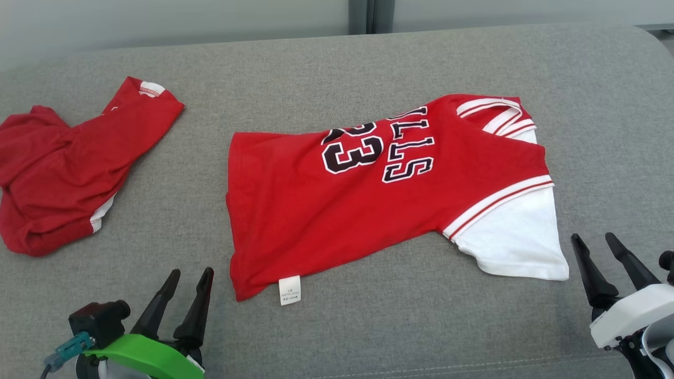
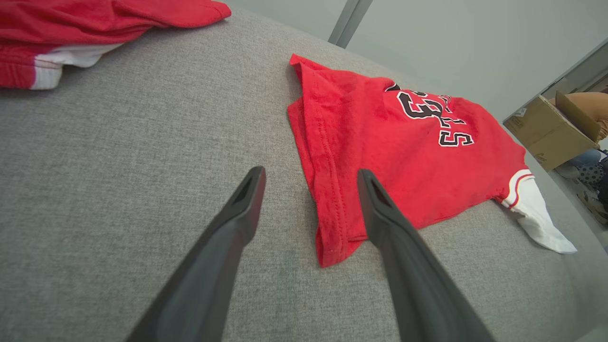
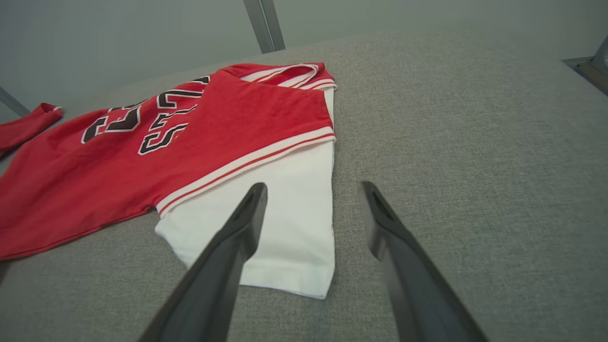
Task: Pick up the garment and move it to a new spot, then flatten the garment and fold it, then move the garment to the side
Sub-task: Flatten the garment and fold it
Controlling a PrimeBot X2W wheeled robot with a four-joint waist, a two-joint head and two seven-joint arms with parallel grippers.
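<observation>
The garment (image 1: 368,210) is a red jersey with black-and-white number and letters and white sleeves. It lies flat, folded along its length, in the middle of the grey cushion (image 1: 421,326), with a white label at its near left corner. My left gripper (image 1: 190,271) is open at the lower left, just short of that corner. In the left wrist view the left gripper (image 2: 309,172) hovers short of the hem of the garment (image 2: 403,156). My right gripper (image 1: 594,237) is open beside the white sleeve. In the right wrist view the right gripper (image 3: 313,185) straddles that sleeve's (image 3: 285,223) outer edge.
A second red garment (image 1: 63,168) lies crumpled at the cushion's left, and it shows as the red garment (image 2: 95,19) at the top of the left wrist view. A cardboard box (image 2: 546,133) stands beyond the cushion's right end. A pale wall runs behind.
</observation>
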